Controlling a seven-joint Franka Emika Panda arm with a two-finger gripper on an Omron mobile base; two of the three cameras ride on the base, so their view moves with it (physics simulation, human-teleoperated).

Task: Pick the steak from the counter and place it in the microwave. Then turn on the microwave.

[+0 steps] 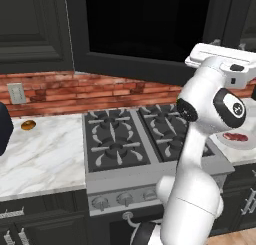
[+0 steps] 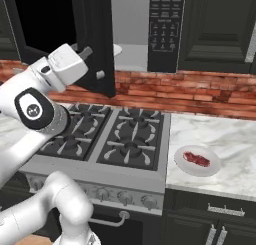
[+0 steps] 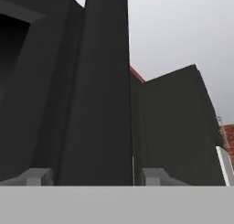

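Note:
The steak (image 2: 196, 159) lies flat on a small white plate (image 2: 212, 170) on the marble counter (image 2: 220, 131), right of the stove; it also shows past the arm as a dark-red slab, the steak (image 1: 235, 137). The black microwave (image 2: 165, 29) hangs above with its door (image 2: 95, 44) swung wide open and the light interior showing. My gripper (image 2: 96, 63) is up at the door's free edge. In the hand view the gripper (image 3: 97, 176) is open, with the door's edge (image 3: 98, 104) standing between its fingers and a small gap on each side.
A grey stovetop (image 1: 130, 134) with black grates sits below the microwave. A small orange-brown item (image 1: 28, 124) rests on the left counter near a wall outlet (image 1: 16, 93). Red brick runs behind, with dark cabinets (image 2: 215, 24) around.

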